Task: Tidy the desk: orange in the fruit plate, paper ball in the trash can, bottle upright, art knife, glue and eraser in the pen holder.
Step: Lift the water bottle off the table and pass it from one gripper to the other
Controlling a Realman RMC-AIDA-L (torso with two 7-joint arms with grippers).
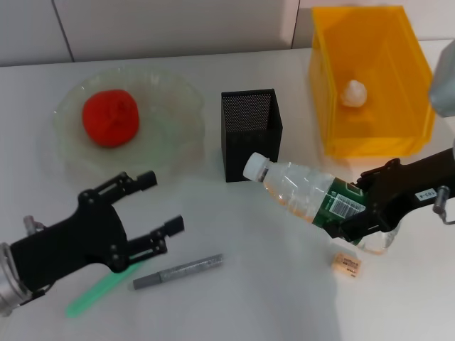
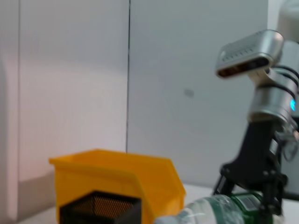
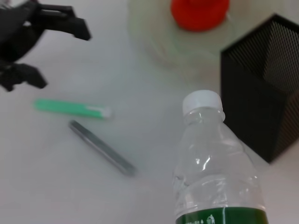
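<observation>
Right of the pen holder [image 1: 251, 132], the right gripper [image 1: 355, 219] clamps the bottle [image 1: 311, 195] at its label, lifted and tilted, cap pointing toward the holder, while the left gripper [image 1: 158, 211] hovers spread wide over the glue [image 1: 99, 290].

The tilted bottle [image 1: 313, 193], clamped in the right gripper [image 1: 353, 213], has its cap just beside the pen holder [image 1: 250, 133] and blocks the approach from that side. The holder's mouth is unobstructed from above. The eraser [image 1: 346, 263] lies just in front of the bottle's base end. The left gripper [image 1: 158, 204], fingers spread, hangs over the glue [image 1: 99, 288]; the art knife [image 1: 178, 271] beside it lies exposed. Bare table separates the knife from the eraser.
</observation>
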